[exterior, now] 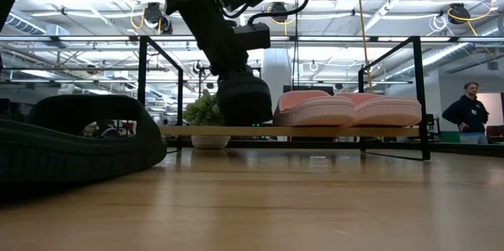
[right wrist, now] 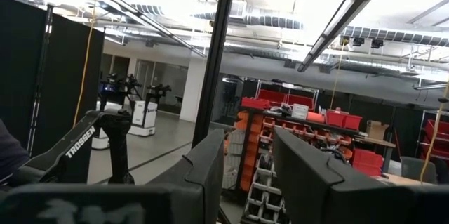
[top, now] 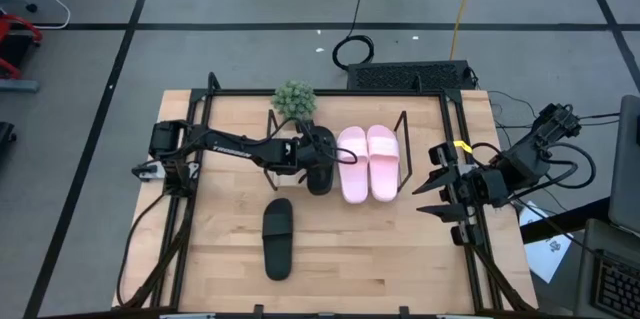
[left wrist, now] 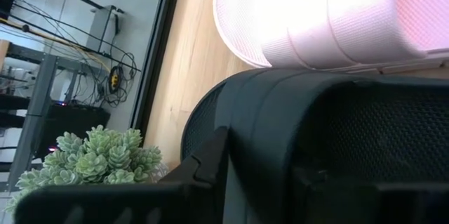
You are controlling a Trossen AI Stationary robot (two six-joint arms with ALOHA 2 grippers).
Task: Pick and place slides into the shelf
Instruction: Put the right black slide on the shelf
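Note:
One black slide (top: 319, 176) is in the shelf (top: 404, 149), tilted, its sole not flat on the wooden base board (exterior: 331, 131), beside the pink pair (top: 367, 163), which rests on that board (exterior: 346, 109). My left gripper (top: 318, 152) reaches over from the table's left and is shut on this black slide (exterior: 244, 100). The other black slide (top: 278, 239) lies flat on the table nearer the front and fills the left of the low view (exterior: 71, 145). My right gripper (top: 430, 197) waits open at the table's right edge, touching nothing (right wrist: 245, 175). My left gripper holds the black slide by its wide strap (left wrist: 280, 112), coming from above and slanting from the table's left. One finger (left wrist: 207, 159) lies against the strap's outer side; the other is hidden behind the strap. The slide is tilted, its near end raised off the base board.
A small potted plant (top: 295, 100) stands at the shelf's far left corner, close to my left gripper. The black table frame (top: 462, 159) runs along the edges. A person (exterior: 472, 113) stands in the room beyond. Bare wood lies right of the loose black slide.

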